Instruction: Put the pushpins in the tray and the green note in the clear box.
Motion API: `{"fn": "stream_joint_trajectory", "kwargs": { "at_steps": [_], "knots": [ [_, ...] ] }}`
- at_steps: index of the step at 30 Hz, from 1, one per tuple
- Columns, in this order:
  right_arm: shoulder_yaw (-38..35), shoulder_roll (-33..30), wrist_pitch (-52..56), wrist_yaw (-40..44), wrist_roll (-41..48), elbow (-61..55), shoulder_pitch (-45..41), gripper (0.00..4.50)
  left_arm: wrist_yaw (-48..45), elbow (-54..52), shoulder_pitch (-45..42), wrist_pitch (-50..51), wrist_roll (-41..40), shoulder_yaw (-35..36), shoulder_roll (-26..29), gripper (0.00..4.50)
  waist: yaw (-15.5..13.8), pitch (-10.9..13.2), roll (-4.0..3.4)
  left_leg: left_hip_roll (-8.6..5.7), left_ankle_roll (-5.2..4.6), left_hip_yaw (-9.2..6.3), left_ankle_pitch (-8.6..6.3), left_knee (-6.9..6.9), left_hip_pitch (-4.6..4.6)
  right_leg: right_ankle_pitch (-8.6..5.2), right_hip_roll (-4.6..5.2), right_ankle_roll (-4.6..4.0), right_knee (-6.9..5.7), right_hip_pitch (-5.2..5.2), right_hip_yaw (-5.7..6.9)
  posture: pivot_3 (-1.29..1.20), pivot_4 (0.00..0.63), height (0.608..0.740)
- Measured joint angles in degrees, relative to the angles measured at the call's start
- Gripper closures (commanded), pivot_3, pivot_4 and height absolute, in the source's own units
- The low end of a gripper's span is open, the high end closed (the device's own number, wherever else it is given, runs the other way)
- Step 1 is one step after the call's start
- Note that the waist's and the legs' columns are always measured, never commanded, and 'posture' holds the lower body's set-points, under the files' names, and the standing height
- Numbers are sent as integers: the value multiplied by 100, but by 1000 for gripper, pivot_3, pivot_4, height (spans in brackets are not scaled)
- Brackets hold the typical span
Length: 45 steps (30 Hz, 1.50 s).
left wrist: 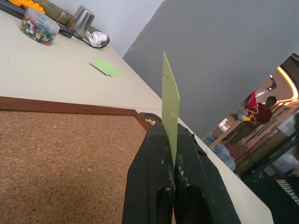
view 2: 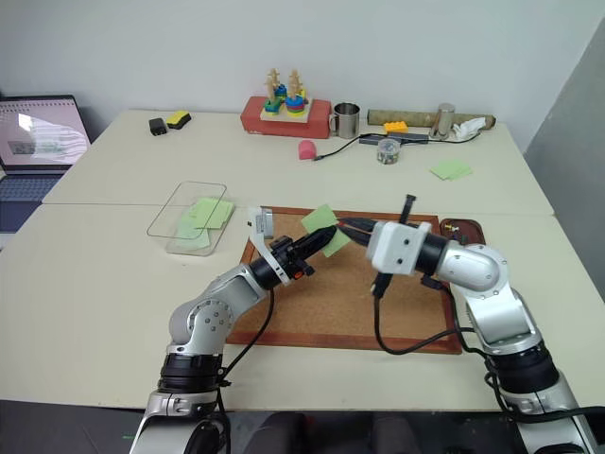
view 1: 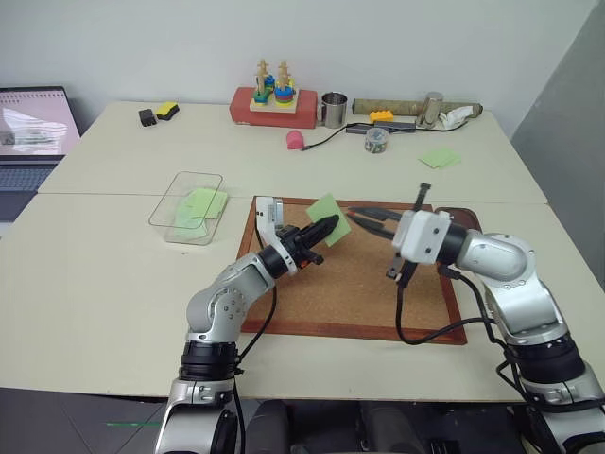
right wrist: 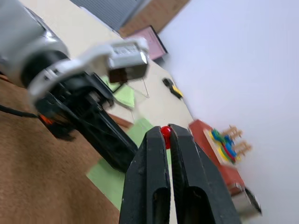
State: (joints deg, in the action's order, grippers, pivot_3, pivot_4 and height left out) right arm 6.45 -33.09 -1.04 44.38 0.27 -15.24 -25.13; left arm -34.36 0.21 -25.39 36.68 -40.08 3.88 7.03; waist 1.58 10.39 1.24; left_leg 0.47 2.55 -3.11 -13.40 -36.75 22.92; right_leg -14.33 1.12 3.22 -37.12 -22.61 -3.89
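My left gripper [view 1: 328,225] is shut across the middle of the green note [view 1: 325,208], which it holds up above the far part of the corkboard [view 1: 350,279]. The note [left wrist: 170,100] stands edge-on between the black fingers. Just right of the note, my right gripper [view 1: 352,214] is shut on a red pushpin [right wrist: 165,131] pinched at its fingertips. The tray [view 2: 465,231] sits at the corkboard's far right corner, partly behind my right arm. The clear box [view 1: 161,214] lies to the left of the corkboard with green papers inside.
A laptop [view 1: 33,132] stands at the far left. Along the back of the table are a red stacking toy [view 1: 274,102], a metal cup [view 1: 333,109], a jar of pins [view 1: 376,140], a pink object [view 1: 296,140] and a loose green paper [view 1: 440,158].
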Motion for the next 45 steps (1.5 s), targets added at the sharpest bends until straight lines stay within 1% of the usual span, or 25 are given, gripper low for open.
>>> {"fn": "stream_joint_trajectory", "kwargs": {
  "at_steps": [3,6,9,14,20,22,23,24,25,26,28,35,40,43,45],
  "knots": [
    [-411,-324,578,-299,-198,411,211,4500,-56,-296,33,15,-1,-77,136,4456,-9,0,0,-1,0,2,0,-1,-1,0,2,0,1,2,-1,0,150,740],
    [-631,-460,1152,-732,-449,1092,274,4500,-147,-581,49,48,-5,-169,236,4456,0,0,0,-1,0,4,0,-1,-2,0,0,-1,-1,1,-3,0,150,740],
    [-759,-557,1546,-954,-592,1697,304,4500,-218,-835,58,69,-8,-252,307,4456,3,0,-1,-1,-1,8,0,0,-2,0,0,-1,-1,0,-6,0,150,740],
    [-743,-632,1659,-970,-627,2352,253,4500,-259,-946,64,79,-5,-422,335,4456,25,0,-1,-1,-1,12,0,-1,-3,1,-2,-1,-1,0,-10,0,150,740],
    [-685,-620,1499,-1124,-663,3163,-50,4500,-247,-951,137,74,1,-505,321,4456,24,0,0,-1,-1,13,0,-3,-3,1,-2,0,0,0,-11,0,150,740],
    [-642,-603,1370,-1208,-706,3456,-172,4006,-243,-961,149,71,1,-532,321,4500,25,0,0,-2,-1,14,0,-4,-2,1,-1,0,0,0,-12,0,150,740],
    [-633,-589,1324,-1232,-712,3610,-243,3903,-242,-965,150,71,1,-545,320,4500,26,0,0,-2,-1,15,0,-4,-3,1,-1,1,0,0,-13,0,150,740],
    [-631,-573,1248,-1264,-715,3767,-322,3674,-239,-968,152,69,1,-562,321,4500,25,0,0,-2,-1,15,0,-4,-3,1,-1,1,0,1,-13,0,150,740],
    [-632,-570,1229,-1288,-717,3822,-354,3353,-239,-970,152,67,1,-570,320,4500,25,0,0,-2,-1,15,0,-4,-3,1,-1,1,0,0,-13,0,150,740],
    [-632,-563,1187,-1314,-720,3880,-384,3185,-237,-970,153,67,1,-571,320,4500,25,0,0,-2,-1,14,0,-4,-3,1,-1,1,0,1,-12,0,150,740],
    [-632,-532,1143,-1334,-705,4046,-474,2713,-235,-970,153,60,1,-571,322,4500,28,0,0,-2,-1,15,0,-4,-3,1,-1,1,0,1,-13,0,150,740],
    [-643,-501,1091,-1350,-624,4102,-524,1346,-227,-971,153,55,1,-571,324,4500,26,0,0,-2,-1,14,0,-4,-3,2,-1,1,-1,1,-12,0,150,740],
    [-746,-575,1190,-1275,-519,3664,-514,223,-187,-1029,153,55,-2,-526,436,4500,28,0,-1,-1,-1,13,0,-4,-2,2,-2,1,-1,0,-13,0,150,740],
    [-883,-748,1363,-1045,-319,3211,-497,223,-111,-1162,148,56,-31,-273,597,4500,27,0,-1,-1,-1,13,0,-4,-3,1,-2,1,-1,1,-12,0,150,740],
    [-979,-875,1570,-682,-26,2734,-433,223,-69,-1204,149,70,-55,-57,775,4500,31,0,-1,1,-1,12,0,-4,-3,1,-3,1,-2,0,-11,0,150,740]
  ]
}}
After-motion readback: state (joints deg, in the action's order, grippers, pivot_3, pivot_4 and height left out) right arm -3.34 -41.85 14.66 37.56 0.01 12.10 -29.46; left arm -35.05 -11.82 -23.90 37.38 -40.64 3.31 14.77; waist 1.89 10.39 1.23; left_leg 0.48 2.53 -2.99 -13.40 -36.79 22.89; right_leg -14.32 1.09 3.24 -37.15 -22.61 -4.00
